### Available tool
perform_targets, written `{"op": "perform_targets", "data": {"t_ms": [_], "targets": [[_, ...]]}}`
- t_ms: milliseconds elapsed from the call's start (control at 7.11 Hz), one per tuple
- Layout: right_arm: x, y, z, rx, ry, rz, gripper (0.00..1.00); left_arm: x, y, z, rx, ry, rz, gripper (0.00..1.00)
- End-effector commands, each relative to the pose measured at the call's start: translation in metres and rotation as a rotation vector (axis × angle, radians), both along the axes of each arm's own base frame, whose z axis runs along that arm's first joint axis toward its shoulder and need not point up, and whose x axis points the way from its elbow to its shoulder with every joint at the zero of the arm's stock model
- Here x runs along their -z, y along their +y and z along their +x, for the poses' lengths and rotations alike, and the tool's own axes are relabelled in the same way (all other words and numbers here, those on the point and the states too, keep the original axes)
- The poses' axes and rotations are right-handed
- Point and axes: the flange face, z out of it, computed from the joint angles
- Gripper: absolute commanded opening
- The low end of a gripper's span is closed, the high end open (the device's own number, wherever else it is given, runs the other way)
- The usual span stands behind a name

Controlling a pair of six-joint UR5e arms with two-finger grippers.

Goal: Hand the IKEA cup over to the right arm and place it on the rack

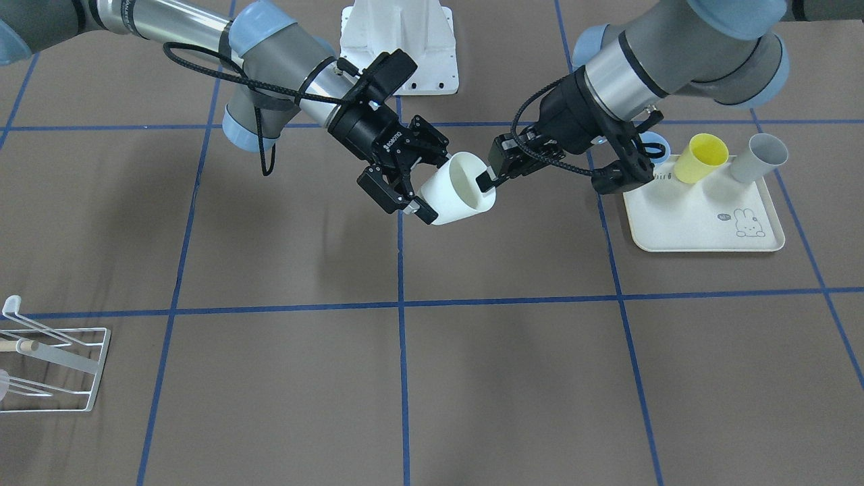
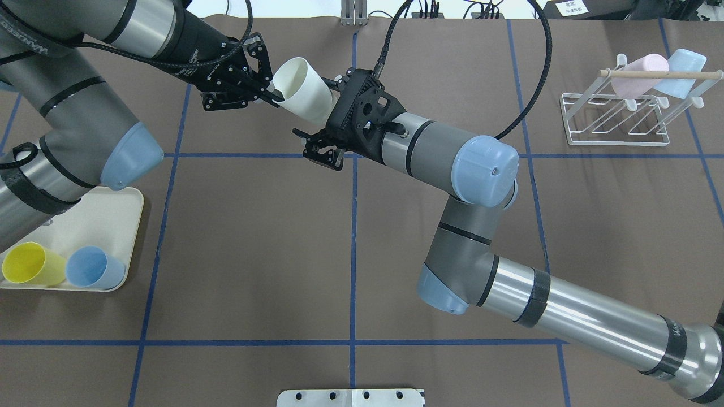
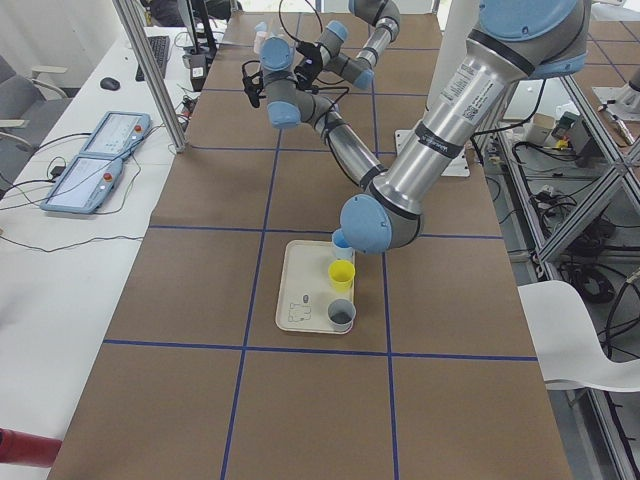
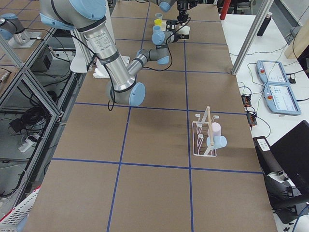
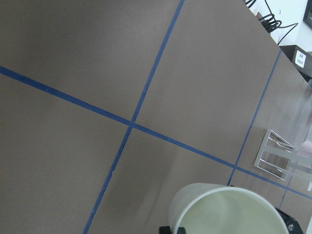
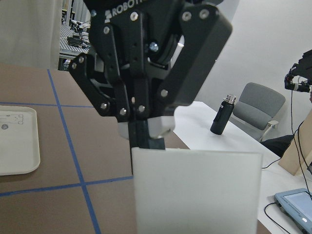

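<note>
Our left gripper [image 1: 487,180] pinched the white cup [image 1: 453,197] by its rim, one finger inside, presenting the base, we judged, for hand-over. The right gripper [image 1: 434,185] straddled that base; whether it gripped we could not tell. The cup hung above the surface [image 1: 513,378], long axis gripper to gripper, mouth toward the left gripper, far from the rack [image 2: 622,116].

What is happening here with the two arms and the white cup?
A hand-over is under way above the table. The left end effector pinches the white cup by its rim. The right end effector has its fingers on either side of the cup's body; whether they clamp it I cannot tell. The rack, holding a pink cup and a pale-blue cup, stands far off.
</note>
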Motion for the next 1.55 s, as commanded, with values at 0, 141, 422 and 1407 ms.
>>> {"op": "perform_targets", "data": {"t_ms": [0, 141, 422, 1407], "targets": [[-0.001, 0.001, 0.001, -0.001, 0.002, 0.002, 0.80, 0.003, 0.000, 0.000, 0.000, 0.003, 0.004, 0.00], [-0.001, 0.000, 0.001, -0.015, 0.003, 0.003, 0.75, 0.003, 0.000, 0.000, 0.001, 0.002, 0.005, 0.00], [-0.003, 0.000, 0.001, -0.039, 0.006, 0.002, 0.68, 0.004, 0.000, 0.000, 0.000, 0.003, 0.011, 0.15], [-0.032, -0.034, 0.018, -0.094, 0.125, -0.059, 0.49, -0.038, -0.017, -0.034, 0.036, -0.060, 0.167, 1.00]]}}
